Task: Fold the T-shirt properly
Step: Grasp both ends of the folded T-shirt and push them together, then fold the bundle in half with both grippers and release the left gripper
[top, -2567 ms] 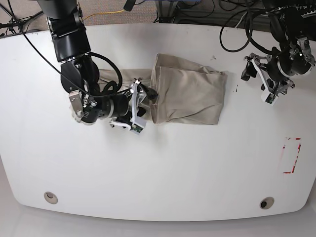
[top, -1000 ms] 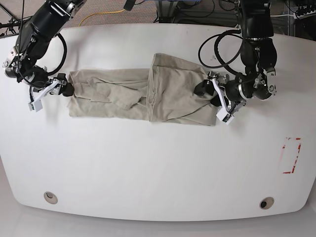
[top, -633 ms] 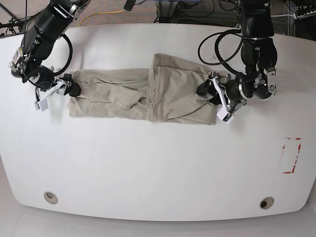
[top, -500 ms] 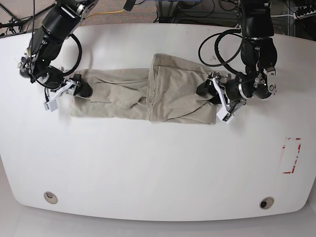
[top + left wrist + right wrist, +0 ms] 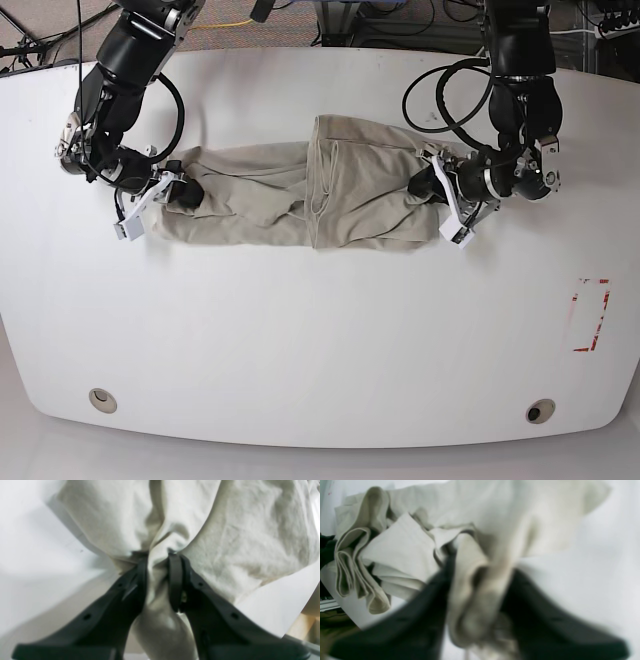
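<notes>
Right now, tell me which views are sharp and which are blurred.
Base view: sharp, evenly lit, T-shirt and table crisp. Left wrist view: cloth weave fairly sharp, near jaws soft. Right wrist view: smeared, the jaws and pinched cloth a blur, only the folds on the left readable.

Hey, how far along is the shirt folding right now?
Partly done: the T-shirt lies as a long narrow band on the table, one layer already lapped over its middle. In hand: the left claw and right claw each pinch a bunched end. Left: bringing the ends together and flattening the wrinkles.
</notes>
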`<action>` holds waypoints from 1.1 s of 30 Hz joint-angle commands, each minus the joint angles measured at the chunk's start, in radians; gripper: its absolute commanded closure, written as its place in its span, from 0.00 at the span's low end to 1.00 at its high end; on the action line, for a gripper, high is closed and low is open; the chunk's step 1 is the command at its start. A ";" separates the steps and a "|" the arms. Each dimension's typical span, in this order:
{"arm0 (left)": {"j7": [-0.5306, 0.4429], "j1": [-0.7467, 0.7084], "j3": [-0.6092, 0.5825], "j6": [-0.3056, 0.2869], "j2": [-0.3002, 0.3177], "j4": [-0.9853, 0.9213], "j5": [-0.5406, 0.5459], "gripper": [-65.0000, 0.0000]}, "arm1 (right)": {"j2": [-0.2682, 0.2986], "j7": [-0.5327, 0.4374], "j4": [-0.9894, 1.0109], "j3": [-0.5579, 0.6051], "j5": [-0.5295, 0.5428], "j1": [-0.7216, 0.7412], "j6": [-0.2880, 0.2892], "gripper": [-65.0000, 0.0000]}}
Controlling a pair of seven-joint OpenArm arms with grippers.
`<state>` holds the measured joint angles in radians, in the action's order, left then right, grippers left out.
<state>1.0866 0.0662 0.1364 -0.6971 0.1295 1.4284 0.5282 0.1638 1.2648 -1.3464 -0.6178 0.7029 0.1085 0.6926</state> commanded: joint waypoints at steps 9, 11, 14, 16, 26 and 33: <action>0.008 0.011 0.002 -0.001 0.035 0.008 -0.004 0.90 | 0.046 0.034 -0.166 0.000 0.022 0.012 0.006 1.00; 0.010 0.011 0.002 -0.001 0.035 0.008 -0.004 0.90 | 0.050 0.071 -0.222 0.000 0.022 0.012 0.006 1.00; 0.011 0.011 0.002 -0.001 0.035 0.008 -0.004 0.90 | 0.050 0.112 -0.311 0.000 0.022 0.012 0.006 1.00; 0.011 0.011 0.001 -0.001 0.032 0.008 -0.004 0.90 | 0.050 0.131 -0.373 0.002 0.022 0.012 0.006 1.00; 0.008 0.016 -0.083 -0.001 0.026 0.008 -0.003 0.90 | 0.043 0.131 -0.578 0.167 0.024 0.018 0.006 1.00; 0.008 0.014 -0.113 -0.001 -0.021 0.008 -0.003 0.90 | -0.005 0.131 -0.598 0.310 0.024 0.018 0.006 1.00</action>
<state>1.0832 0.0727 0.0284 -0.6968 0.1169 1.4281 0.5270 0.1577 1.4189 -1.9236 -0.3096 0.7059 0.1085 0.6964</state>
